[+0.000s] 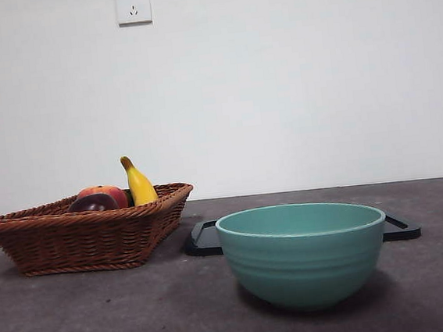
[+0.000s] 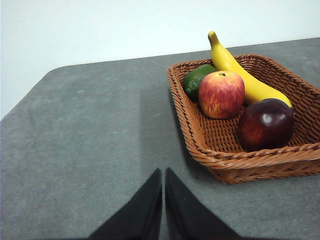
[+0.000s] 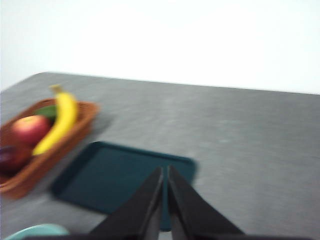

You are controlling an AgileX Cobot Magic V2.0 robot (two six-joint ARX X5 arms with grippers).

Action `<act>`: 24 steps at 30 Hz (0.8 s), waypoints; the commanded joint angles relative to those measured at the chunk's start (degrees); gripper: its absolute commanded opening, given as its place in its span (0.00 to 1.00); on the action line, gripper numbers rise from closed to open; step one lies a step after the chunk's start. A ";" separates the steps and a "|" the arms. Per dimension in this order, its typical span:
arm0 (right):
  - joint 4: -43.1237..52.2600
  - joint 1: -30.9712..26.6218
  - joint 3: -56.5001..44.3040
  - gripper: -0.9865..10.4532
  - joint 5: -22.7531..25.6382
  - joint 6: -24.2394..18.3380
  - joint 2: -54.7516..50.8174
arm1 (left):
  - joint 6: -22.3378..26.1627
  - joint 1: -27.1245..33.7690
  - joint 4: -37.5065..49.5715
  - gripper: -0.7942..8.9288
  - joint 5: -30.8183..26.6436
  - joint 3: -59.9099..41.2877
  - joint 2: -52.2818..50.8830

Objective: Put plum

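The plum (image 2: 265, 124) lies in the basket (image 2: 235, 167); both hands closed, apart.

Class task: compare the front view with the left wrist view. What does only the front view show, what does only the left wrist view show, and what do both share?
Only the front view shows the teal bowl, the dark tray behind it and the wall socket.

Only the left wrist view shows the green fruit at the basket's far end, and the left gripper, jaws together above bare table.

Both show the wicker basket holding the plum, the red-orange fruit and the banana. The plum lies untouched.
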 commanded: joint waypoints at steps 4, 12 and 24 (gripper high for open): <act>9.70 -2.08 -11.37 0.09 5.18 -0.85 -8.63 | -0.57 0.11 -0.50 0.09 -0.11 -1.18 -0.13; 22.03 -2.05 -24.90 0.09 7.72 -0.48 -15.17 | -0.57 0.11 -0.50 0.09 -0.11 -1.18 -0.13; 23.17 -1.99 -33.29 0.09 12.35 0.79 -19.17 | -0.57 0.11 -0.50 0.09 -0.11 -1.18 -0.13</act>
